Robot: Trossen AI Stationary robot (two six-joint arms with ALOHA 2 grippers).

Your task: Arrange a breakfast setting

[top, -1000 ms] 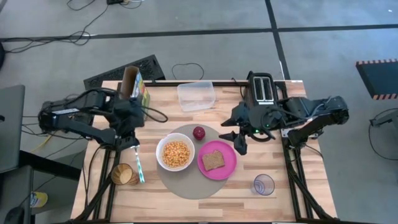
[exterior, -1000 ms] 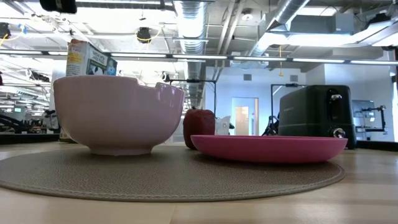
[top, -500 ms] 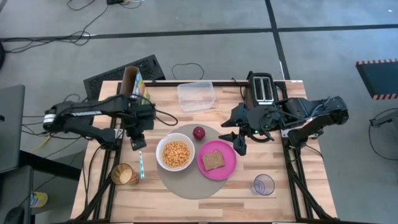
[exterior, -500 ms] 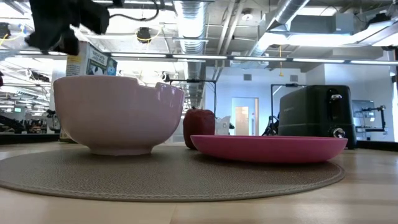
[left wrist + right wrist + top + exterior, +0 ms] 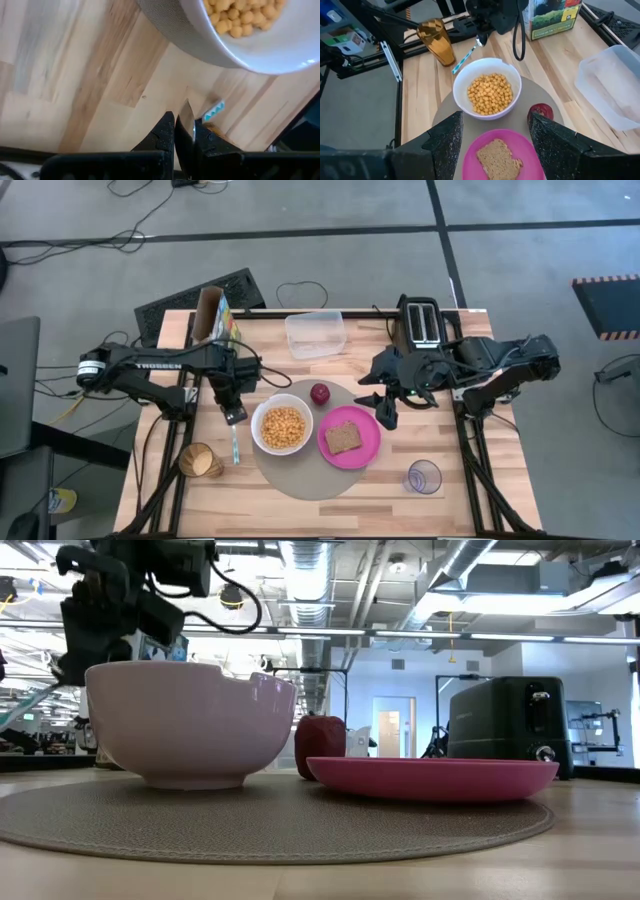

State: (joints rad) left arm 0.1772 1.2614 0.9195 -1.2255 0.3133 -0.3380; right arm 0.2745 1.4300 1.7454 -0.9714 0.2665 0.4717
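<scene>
My left gripper (image 5: 235, 418) hovers just left of the white bowl of cereal (image 5: 282, 426), shut on the teal-handled spoon (image 5: 235, 445). The bowl and the magenta plate (image 5: 362, 448) with the brown toast slice (image 5: 343, 437) rest on the round grey-brown mat (image 5: 300, 475). The small red apple (image 5: 320, 393) sits at the mat's far edge. The clear glass (image 5: 424, 476) stands near the front right. My right gripper (image 5: 377, 408) is open and empty, above the table just past the plate's far right edge. My left gripper pinches the spoon's metal end (image 5: 186, 116) between its two fingers, coming from above and pointing down. The teal handle (image 5: 461, 61) slants away below the fingers toward the table's near edge. In the low view the handle (image 5: 22, 706) is clear of the table.
An amber cup (image 5: 198, 461) stands at the front left, close to the spoon's handle end. A cereal box (image 5: 213, 315), a clear plastic tub (image 5: 315, 333) and the black toaster (image 5: 422, 322) stand along the far edge. Bare wood lies in front of the mat.
My left gripper has carried the spoon toward the table's right edge, close to the bowl, and a little toward the near edge, coming down into the low view. The spoon has stayed in its hold, handle pointing toward the near edge.
</scene>
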